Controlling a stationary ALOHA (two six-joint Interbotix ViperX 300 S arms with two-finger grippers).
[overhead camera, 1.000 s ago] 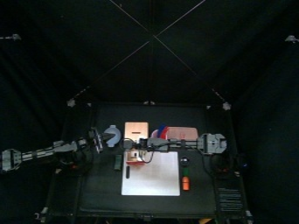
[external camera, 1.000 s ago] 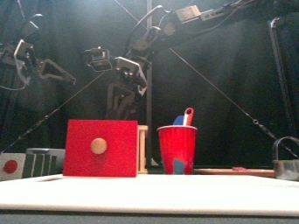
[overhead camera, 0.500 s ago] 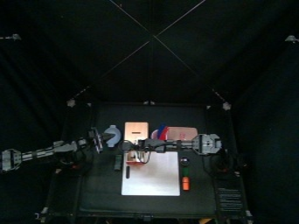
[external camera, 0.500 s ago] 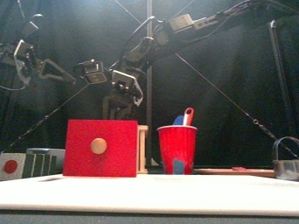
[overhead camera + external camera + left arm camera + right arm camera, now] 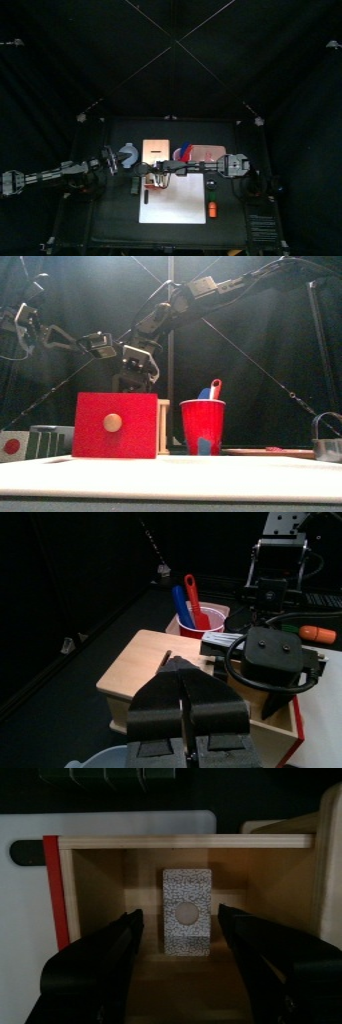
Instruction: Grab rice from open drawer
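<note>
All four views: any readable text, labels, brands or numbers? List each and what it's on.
None readable.
Rice block in the drawer: speckled, with a plain oval mark, no legible print.
Red cup: no print visible.
Red drawer front: only a round knob.
Right gripper and left gripper: no markings legible.

Light tan wooden drawer with red front panel, grey speckled rice block inside, red cup, blue and red utensils, white sheet, small orange cylinder, black surface
</note>
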